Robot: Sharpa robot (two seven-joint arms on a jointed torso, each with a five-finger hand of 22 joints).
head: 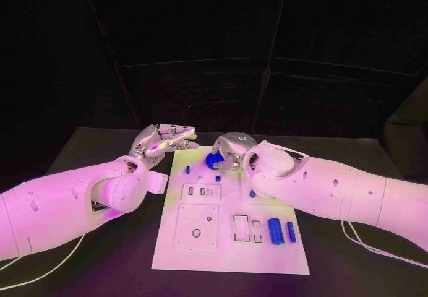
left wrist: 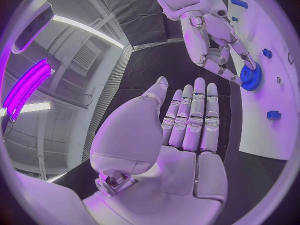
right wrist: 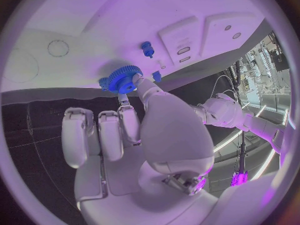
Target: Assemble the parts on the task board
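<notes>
- Lying flat on the black worktop (head: pixel 98 260), the white task board (head: pixel 227 247) is running lengthwise away from the robot.
- Hovering beside the board's far left corner, the left hand (head: pixel 165 141) is holding nothing, fingers extended.
- Pinching the blue gear (head: pixel 214 160) at the board's far end, the right hand (head: pixel 234 148) is gripping its toothed rim; the gear is probably light, stiff plastic, best taken by the rim, its bore axis tilting off vertical.

No lettering, numbers, labels or brand marks can be read anywhere here, not on the flat white plastic task board (head: pixel 227 247), not on the small blue plastic parts (head: pixel 276 231), not on either arm's shell.
</notes>
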